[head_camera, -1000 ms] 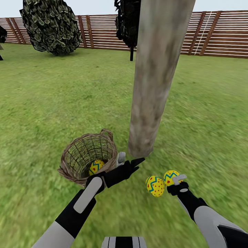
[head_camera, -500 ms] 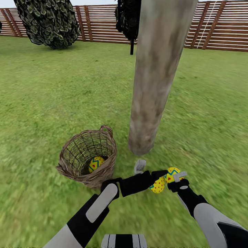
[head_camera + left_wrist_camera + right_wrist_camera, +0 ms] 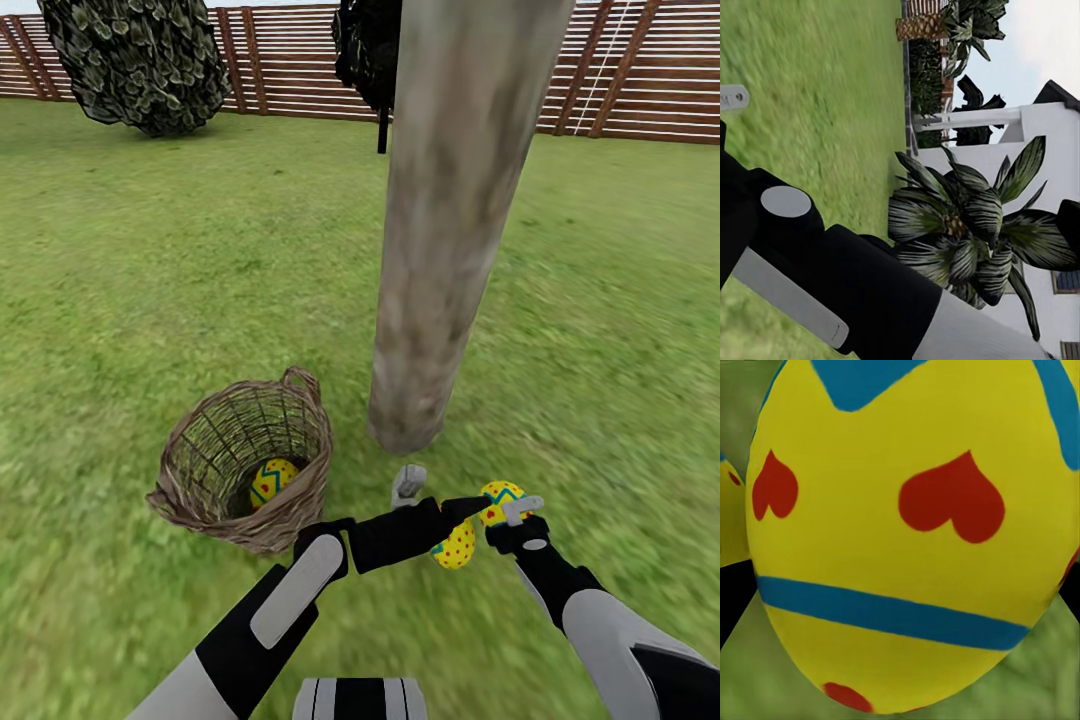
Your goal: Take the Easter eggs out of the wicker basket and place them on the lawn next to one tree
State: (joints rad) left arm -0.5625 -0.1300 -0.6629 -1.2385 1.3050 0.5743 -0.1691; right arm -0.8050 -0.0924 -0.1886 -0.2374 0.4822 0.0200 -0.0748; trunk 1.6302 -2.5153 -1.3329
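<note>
My right gripper (image 3: 508,512) is closed on one egg (image 3: 497,497), filling my right wrist view (image 3: 907,532), while my left gripper (image 3: 440,500) reaches right over a second egg (image 3: 455,545) lying on the lawn (image 3: 600,380) — whether those fingers are parted I cannot tell. The last egg (image 3: 268,480) sits in the wicker basket (image 3: 195,500), left of and nearer my left arm — all just near the tree (image 3: 440,250), open grass around.

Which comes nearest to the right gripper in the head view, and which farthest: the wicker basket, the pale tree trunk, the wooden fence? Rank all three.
From the right gripper:
1. The tree trunk, its base just ahead of the gripper and slightly towards the left.
2. The wicker basket, farther off on the left side, on the grass.
3. The fence, far back along the lawn's edge.
</note>
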